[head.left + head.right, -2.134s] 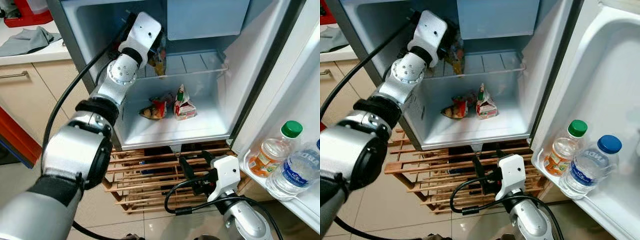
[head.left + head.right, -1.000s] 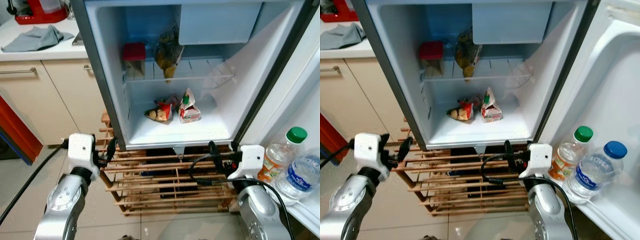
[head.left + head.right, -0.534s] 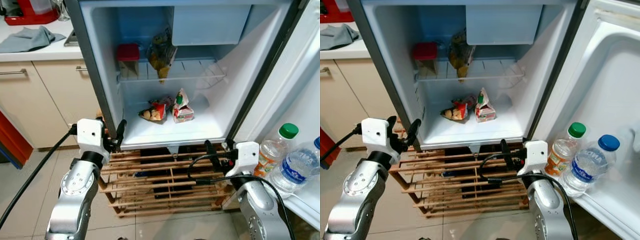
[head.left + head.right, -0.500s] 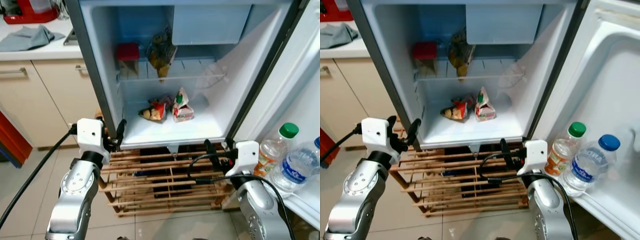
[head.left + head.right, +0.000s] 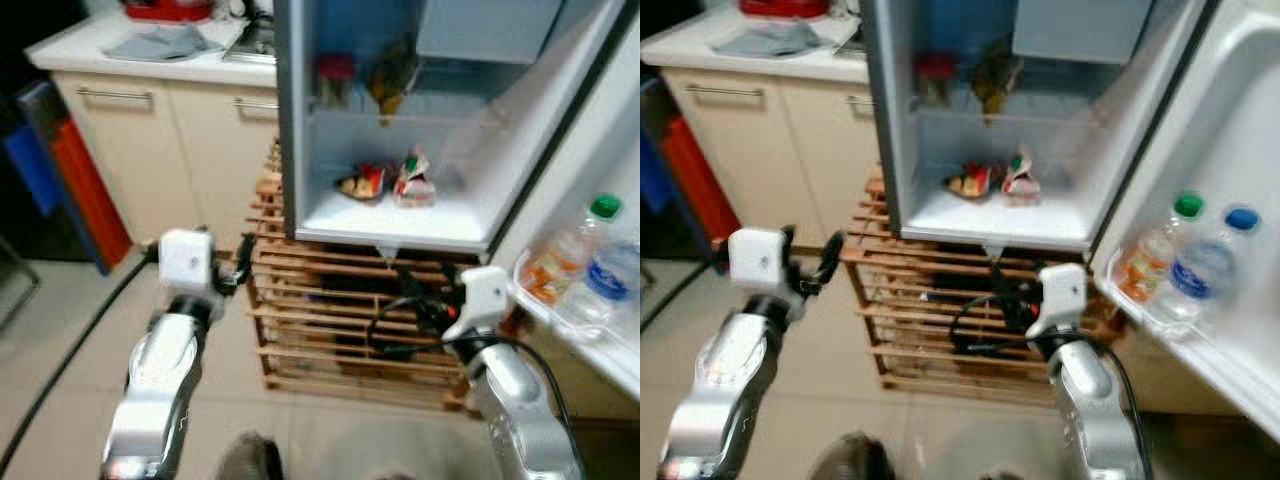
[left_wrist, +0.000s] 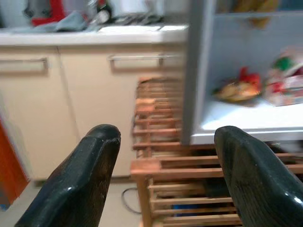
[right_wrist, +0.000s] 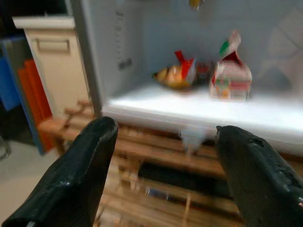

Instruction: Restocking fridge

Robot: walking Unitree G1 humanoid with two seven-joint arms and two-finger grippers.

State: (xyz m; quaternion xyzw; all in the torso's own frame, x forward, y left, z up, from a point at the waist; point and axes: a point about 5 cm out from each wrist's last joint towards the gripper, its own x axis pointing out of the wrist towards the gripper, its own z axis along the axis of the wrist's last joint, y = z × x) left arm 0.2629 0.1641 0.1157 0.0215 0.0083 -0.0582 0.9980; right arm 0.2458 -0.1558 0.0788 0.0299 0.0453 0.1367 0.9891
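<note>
The robot has stepped back from the fridge (image 5: 300,120) and turned a bit, so the fridge now looks smaller and sits further off than half a second ago. The picture is blurry because the robot is moving.

The left gripper (image 5: 238,268) is held low in front of the fridge's left edge, with its two black fingers spread apart and nothing between them. The right gripper (image 5: 420,300) is below the fridge, in front of the wooden rack (image 5: 330,330), also spread wide and empty.

Inside the fridge, the red-lidded box (image 5: 335,78) and the snack bag (image 5: 390,75) sit on the top shelf. The small carton (image 7: 231,71) and the red and yellow packet (image 7: 177,74) lie on the fridge floor. Two bottles (image 5: 590,260) stand in the door shelf to the right of the fridge.

Both grippers are free and the door is open, so the robot is probably going to fetch the next thing.
</note>
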